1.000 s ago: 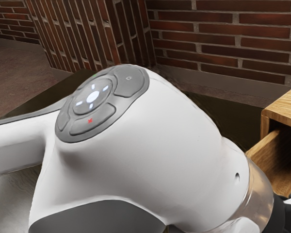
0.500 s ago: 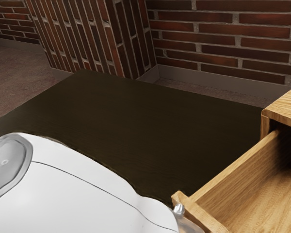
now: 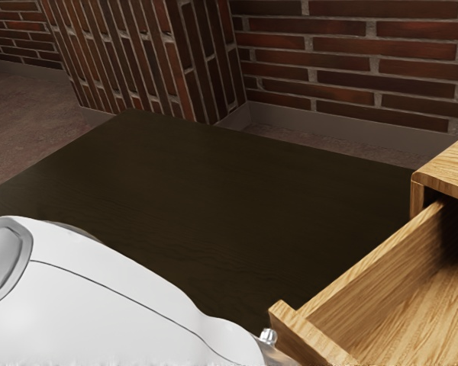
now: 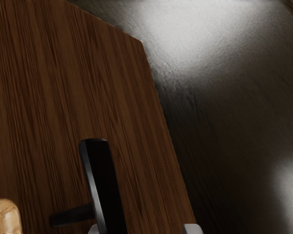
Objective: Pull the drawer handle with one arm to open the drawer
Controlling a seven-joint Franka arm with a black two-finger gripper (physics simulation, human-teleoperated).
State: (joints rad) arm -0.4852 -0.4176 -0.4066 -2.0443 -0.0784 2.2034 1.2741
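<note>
A light oak drawer (image 3: 382, 305) stands pulled far out of its cabinet (image 3: 446, 175) at the exterior view's right, its inside bare. My white arm (image 3: 99, 305) lies low at the exterior view's lower left, reaching the drawer's front corner (image 3: 286, 316). In the wrist view the drawer's front panel (image 4: 63, 97) is dark wood grain, and the black bar handle (image 4: 102, 185) stands off it on a short post, right under my hand. The arm's body hides the gripper in the exterior view.
The dark tabletop (image 3: 214, 191) stretches from the drawer toward the brick walls (image 3: 351, 53). A brick pillar (image 3: 137, 53) stands behind the table's far corner. A pale rounded wooden edge (image 4: 2, 217) sits beside the handle in the wrist view.
The arm has drawn back from the middle of the exterior view to its lower left, and the drawer, already far out earlier, still stands pulled far out.
</note>
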